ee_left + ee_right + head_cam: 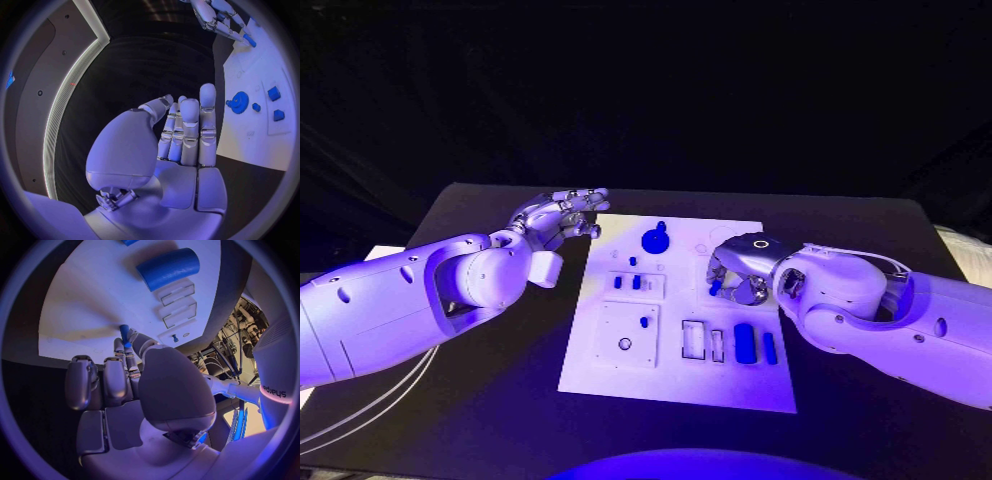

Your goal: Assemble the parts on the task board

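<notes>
The white task board (678, 372) lies in the middle of the black table. My right hand (737, 268) hovers over the board's right side and pinches a small blue peg (715, 287) between thumb and finger; the right wrist view shows the peg (124, 333) at the fingertips just above the board (87, 315). My left hand (567, 215) is raised beside the board's far left corner, fingers extended, holding nothing. A blue gear (655, 240) lies at the board's far edge, with small blue blocks (629, 283) nearer.
A thick blue cylinder (744, 343) and a thin blue bar (769, 347) lie on the board's near right part, beside rectangular slots (694, 340). A square raised plate (629, 333) sits at the near left. Black table (488, 400) surrounds the board.
</notes>
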You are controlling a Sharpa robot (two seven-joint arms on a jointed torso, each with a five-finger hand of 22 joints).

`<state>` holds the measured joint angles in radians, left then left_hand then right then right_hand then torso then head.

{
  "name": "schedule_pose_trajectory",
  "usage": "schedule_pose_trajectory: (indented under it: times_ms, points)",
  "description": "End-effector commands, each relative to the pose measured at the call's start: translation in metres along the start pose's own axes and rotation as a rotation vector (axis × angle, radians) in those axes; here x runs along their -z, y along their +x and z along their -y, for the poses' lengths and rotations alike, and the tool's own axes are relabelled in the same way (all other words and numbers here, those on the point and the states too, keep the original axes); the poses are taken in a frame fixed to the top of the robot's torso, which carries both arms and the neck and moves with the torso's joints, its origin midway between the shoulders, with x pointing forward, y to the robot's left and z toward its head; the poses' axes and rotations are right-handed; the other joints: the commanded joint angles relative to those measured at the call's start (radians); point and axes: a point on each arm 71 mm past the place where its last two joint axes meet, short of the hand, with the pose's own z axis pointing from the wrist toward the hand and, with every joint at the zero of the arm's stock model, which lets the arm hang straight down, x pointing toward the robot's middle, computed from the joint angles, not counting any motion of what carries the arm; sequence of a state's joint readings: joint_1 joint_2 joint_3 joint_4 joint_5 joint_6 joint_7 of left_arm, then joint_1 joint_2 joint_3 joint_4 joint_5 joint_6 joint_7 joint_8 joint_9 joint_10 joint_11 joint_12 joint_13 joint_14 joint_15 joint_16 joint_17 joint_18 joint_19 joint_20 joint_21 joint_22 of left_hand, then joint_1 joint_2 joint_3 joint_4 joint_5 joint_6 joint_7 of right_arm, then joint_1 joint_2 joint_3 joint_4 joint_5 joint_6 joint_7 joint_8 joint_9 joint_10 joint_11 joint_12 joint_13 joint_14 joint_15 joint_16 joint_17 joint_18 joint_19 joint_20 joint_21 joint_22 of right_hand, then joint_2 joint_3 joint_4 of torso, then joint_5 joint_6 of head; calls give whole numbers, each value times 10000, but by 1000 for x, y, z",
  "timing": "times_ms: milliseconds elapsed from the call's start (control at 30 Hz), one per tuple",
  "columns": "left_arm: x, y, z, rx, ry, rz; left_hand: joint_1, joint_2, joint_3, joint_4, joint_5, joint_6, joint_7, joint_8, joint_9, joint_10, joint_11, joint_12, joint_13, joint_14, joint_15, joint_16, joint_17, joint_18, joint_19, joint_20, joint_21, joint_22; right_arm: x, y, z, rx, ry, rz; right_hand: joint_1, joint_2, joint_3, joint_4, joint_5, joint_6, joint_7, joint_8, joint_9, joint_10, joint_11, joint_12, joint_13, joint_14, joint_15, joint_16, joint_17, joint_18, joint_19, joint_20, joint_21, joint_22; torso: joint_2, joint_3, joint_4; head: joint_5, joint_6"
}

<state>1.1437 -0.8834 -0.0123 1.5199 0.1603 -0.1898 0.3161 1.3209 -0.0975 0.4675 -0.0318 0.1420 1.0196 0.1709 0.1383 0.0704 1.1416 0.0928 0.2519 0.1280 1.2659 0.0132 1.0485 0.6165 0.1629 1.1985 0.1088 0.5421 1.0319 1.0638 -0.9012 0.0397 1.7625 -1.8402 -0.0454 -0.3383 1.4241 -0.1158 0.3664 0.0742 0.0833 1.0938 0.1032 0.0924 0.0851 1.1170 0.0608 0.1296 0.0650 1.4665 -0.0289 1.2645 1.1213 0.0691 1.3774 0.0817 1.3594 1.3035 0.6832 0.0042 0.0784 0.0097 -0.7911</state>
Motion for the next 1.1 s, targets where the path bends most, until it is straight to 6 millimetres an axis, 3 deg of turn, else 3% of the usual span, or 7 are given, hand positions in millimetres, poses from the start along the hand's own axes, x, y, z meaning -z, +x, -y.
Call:
schedule_pose_trajectory:
  times_ms: [33,700,967,1100]
  points:
    - [0,2,0,27,54,-214,37,44,1,-42,54,-36,38,27,-11,-80,18,47,17,-81,-20,-34,-16,193,-52,35,-56,-16,-1,2,0,174,-56,-232,-1,79,64,-1,12,102,0,39,12,101,9,10,-10,307,-56,74,23,10,23,-50,66,22,-2,2,1,-12,2]
    - [0,2,0,25,50,-209,37,44,1,-42,54,-36,38,27,-11,-80,18,47,17,-81,-20,-34,-16,193,-52,35,-56,-16,1,-4,3,-503,43,661,-75,372,301,105,-76,624,3,157,154,811,-48,-45,19,349,67,208,161,-74,254,24,315,344,-7,2,-5,-25,-4]
    - [0,2,0,24,48,-207,37,44,1,-42,54,-36,38,27,-11,-80,18,47,17,-81,-20,-34,-16,193,-52,35,-56,-16,10,-22,1,-916,-70,1098,-34,381,332,72,-65,667,21,162,177,885,-51,-70,19,351,73,222,169,-83,283,39,349,386,-12,0,2,-42,16]
    - [-1,3,0,28,43,-217,37,44,1,-42,54,-36,38,27,-11,-80,18,47,17,-81,-20,-34,-16,193,-52,35,-56,-16,13,-31,-11,-1157,-479,1370,7,376,357,36,-34,678,41,156,188,912,-48,-97,15,353,75,237,185,-83,287,45,357,395,-3,-6,11,-41,37]
